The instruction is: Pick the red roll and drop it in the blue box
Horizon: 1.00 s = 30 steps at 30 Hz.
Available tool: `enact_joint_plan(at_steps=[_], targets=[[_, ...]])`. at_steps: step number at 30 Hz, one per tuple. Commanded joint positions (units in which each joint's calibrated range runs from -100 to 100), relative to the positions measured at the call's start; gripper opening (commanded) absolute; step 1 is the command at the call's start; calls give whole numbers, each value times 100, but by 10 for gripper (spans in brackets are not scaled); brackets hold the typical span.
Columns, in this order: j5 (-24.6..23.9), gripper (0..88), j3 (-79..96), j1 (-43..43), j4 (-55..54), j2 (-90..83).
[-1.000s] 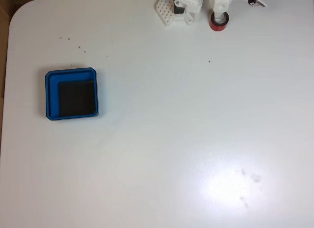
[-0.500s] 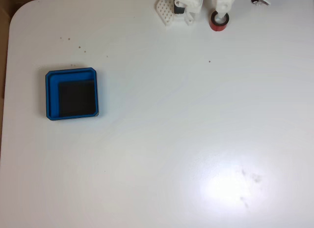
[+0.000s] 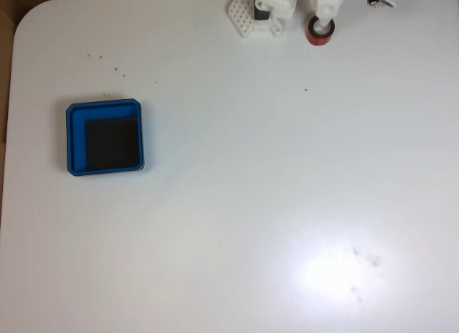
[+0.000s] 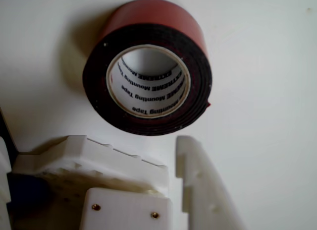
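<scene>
While arm is cropped | gripper (image 4: 171,145) partly covering red roll (image 4: 148,66)

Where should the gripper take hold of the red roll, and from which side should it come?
The red roll lies flat on the white table, hollow centre up. Probably best to come from straight above and close across the wall: one finger inside the hollow, one on the red outer face. The gripper is just below the roll in the wrist view, not yet around it.

Bright, even light from above; a glare patch on the white worktop (image 3: 337,272) near right. The wrist view is soft, slightly blurred.
</scene>
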Motion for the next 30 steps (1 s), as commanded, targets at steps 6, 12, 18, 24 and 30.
enact_joint_plan(at_steps=[6, 12, 18, 24, 30], targets=[[-10, 327, 191, 10, -445, -15], [-1, 327, 209, 20, -561, -15], [-1, 327, 218, 20, -561, -15], [-1, 327, 218, 20, -561, -15], [-1, 327, 218, 20, -561, -15]])
